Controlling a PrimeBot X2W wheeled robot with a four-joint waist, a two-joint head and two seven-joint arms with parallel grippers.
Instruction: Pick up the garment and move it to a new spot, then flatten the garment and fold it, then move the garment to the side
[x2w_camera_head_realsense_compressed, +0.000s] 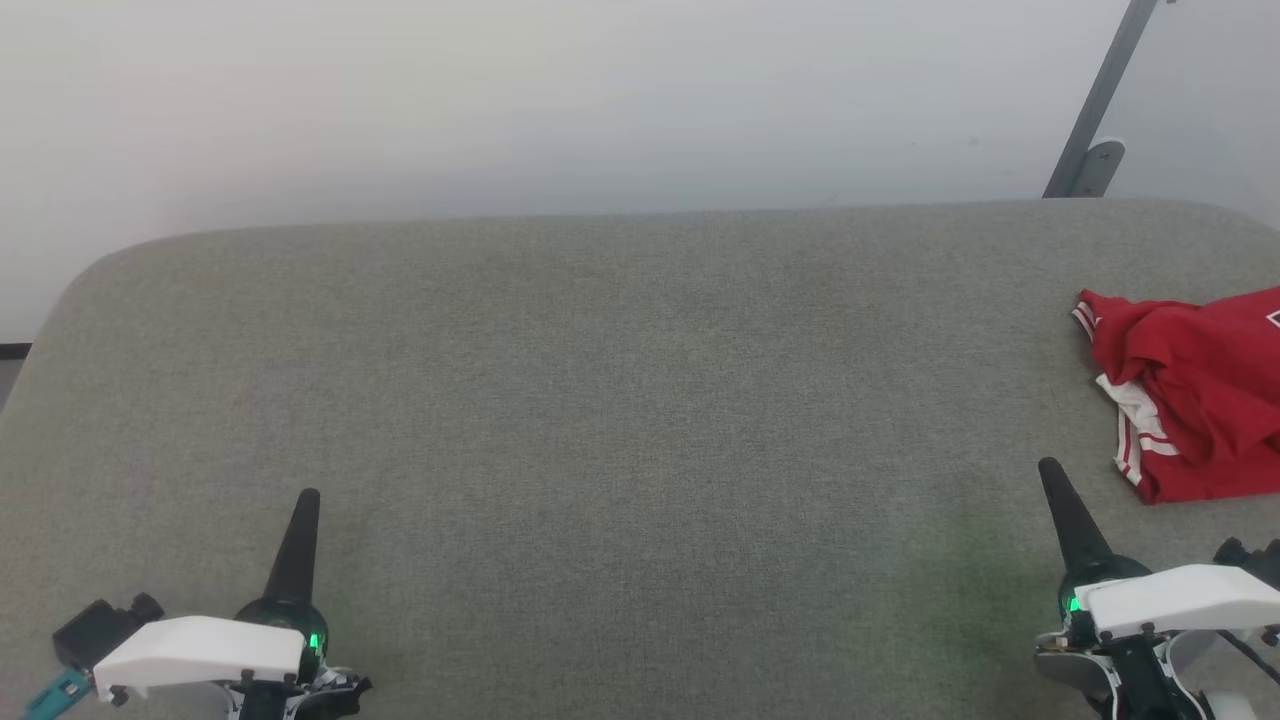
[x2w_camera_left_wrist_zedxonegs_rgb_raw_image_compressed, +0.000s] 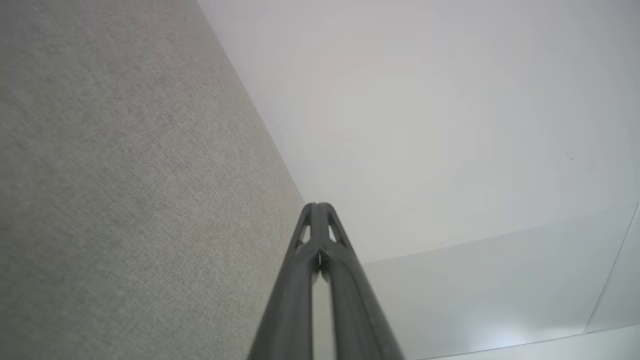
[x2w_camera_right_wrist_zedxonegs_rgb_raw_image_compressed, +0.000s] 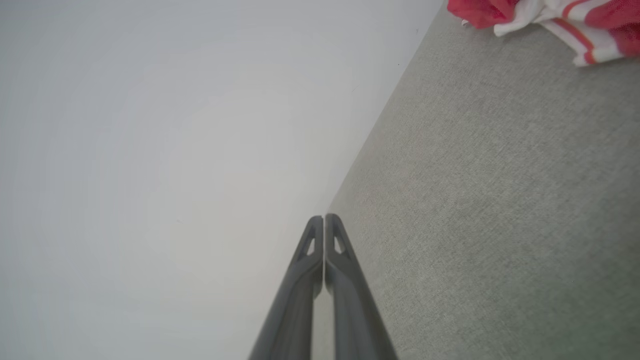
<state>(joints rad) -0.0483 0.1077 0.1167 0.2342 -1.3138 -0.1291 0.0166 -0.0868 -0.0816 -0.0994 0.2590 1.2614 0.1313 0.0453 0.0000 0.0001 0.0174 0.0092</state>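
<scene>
— Over at the far right of the grey fabric surface (x2w_camera_head_realsense_compressed: 640, 400), head view: the garment (x2w_camera_head_realsense_compressed: 1195, 390). Red heap w/ white sleeve fabric & red-white striped trim poking out on its left side. The pic's right edge cuts it off.

— Flat or bunched?

— Bunched, folds all over, lying right on the surface.

— Right gripper?

— Right gripper (x2w_camera_head_realsense_compressed: 1050, 465) is at lower right. Its fingers are pressed together into one dark point, clenched w/ nothing btw them, aimed up the view. The tip sits near the garment's lower left corner but apart from it, no contact. Green light glows at its base.

— Does the right wrist view agree?

— Yep. The two fingers run tip to tip, only a hairline seam btw them. The garment is in that view's top right corner, well apart from the tips, striped trim toward the cam.

— And the left gripper?

— Left gripper (x2w_camera_head_realsense_compressed: 310, 495) is at lower left, likewise clenched & empty, pointing up the view. It's well apart from the garment, w/ most of the surface btw them. In the left wrist view the tips meet, w/ a small gap lower down the fingers. Surface on that view's left, white wall (x2w_camera_left_wrist_zedxonegs_rgb_raw_image_compressed: 450, 100) on its right.

— Anything else?

— The white wall runs behind the surface. A grey metal bar (x2w_camera_head_realsense_compressed: 1100, 90) leans at top right, its rounded foot plate by the surface's back edge. The surface's far corners are rounded.
</scene>
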